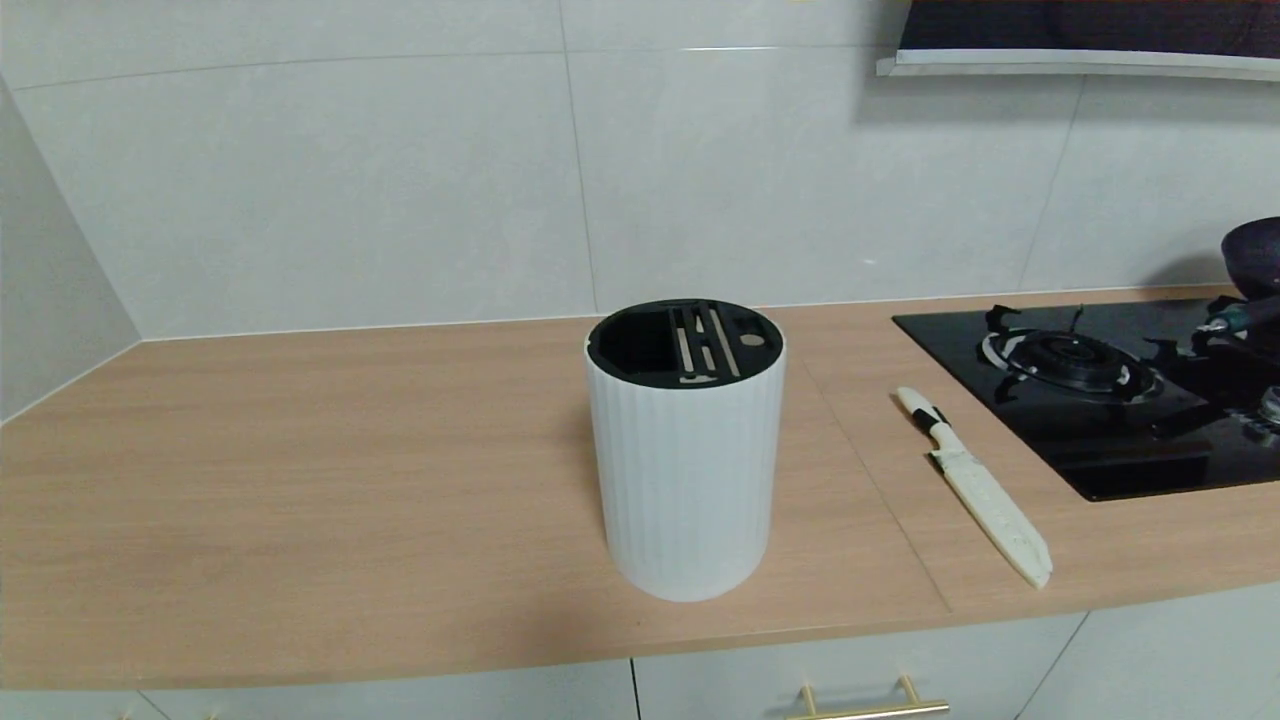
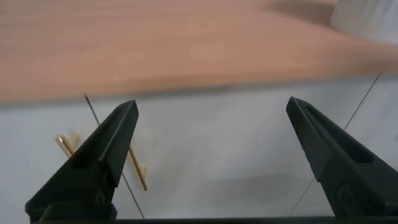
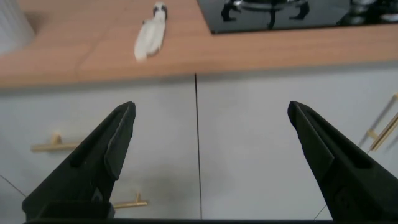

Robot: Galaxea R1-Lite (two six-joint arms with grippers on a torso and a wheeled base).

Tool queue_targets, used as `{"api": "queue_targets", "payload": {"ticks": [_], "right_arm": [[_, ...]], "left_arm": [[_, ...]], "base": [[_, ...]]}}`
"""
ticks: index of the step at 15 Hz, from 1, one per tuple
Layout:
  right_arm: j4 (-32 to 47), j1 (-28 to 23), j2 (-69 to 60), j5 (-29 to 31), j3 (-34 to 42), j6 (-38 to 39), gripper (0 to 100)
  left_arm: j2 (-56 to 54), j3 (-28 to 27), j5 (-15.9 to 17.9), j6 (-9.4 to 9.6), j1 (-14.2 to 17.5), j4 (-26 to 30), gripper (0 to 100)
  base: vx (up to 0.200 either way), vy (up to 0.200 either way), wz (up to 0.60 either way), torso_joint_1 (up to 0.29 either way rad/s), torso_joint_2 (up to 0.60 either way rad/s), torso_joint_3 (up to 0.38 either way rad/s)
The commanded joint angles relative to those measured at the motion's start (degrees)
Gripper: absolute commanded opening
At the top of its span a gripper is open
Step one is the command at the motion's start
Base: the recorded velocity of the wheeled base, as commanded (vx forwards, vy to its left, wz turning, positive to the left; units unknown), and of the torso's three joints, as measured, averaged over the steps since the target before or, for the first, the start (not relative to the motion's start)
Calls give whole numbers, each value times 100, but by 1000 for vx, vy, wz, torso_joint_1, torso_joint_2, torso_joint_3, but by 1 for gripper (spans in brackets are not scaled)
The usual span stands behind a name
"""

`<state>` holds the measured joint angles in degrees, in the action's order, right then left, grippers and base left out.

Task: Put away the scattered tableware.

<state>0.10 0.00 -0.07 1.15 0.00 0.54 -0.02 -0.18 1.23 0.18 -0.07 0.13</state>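
While left claw (image 2: 211, 163) and right claw (image 3: 208, 163) gape wide, empty, pickup seems unstarted: right one must reach the knife (image 1: 972, 486).

Pale tiled wall (image 1: 400, 180); wooden countertop (image 1: 250, 480); black gas hob (image 1: 1100, 420); white cabinets (image 3: 261, 143), gold handles (image 1: 870, 710).

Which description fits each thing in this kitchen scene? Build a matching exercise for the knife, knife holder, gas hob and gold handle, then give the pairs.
Things
1. knife
2. knife holder
3. gas hob
4. gold handle

Descriptions
A. stands upright in the middle of the counter
B. set into the counter's right end
C. lies flat on the counter, beside the hob
D. on the cabinet front below the counter

Pairs: 1-C, 2-A, 3-B, 4-D
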Motion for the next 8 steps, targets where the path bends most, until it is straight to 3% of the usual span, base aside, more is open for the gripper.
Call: {"api": "queue_targets", "payload": {"ticks": [1, 8], "right_arm": [[-1, 0, 7, 0, 0, -1, 100], [-1, 0, 7, 0, 0, -1, 100]], "left_arm": [[2, 1, 0, -1, -1, 4, 100], [2, 1, 0, -1, -1, 4, 100]], "base": [[0, 0, 0, 222, -510, -295], [0, 0, 0, 241, -530, -295]]}}
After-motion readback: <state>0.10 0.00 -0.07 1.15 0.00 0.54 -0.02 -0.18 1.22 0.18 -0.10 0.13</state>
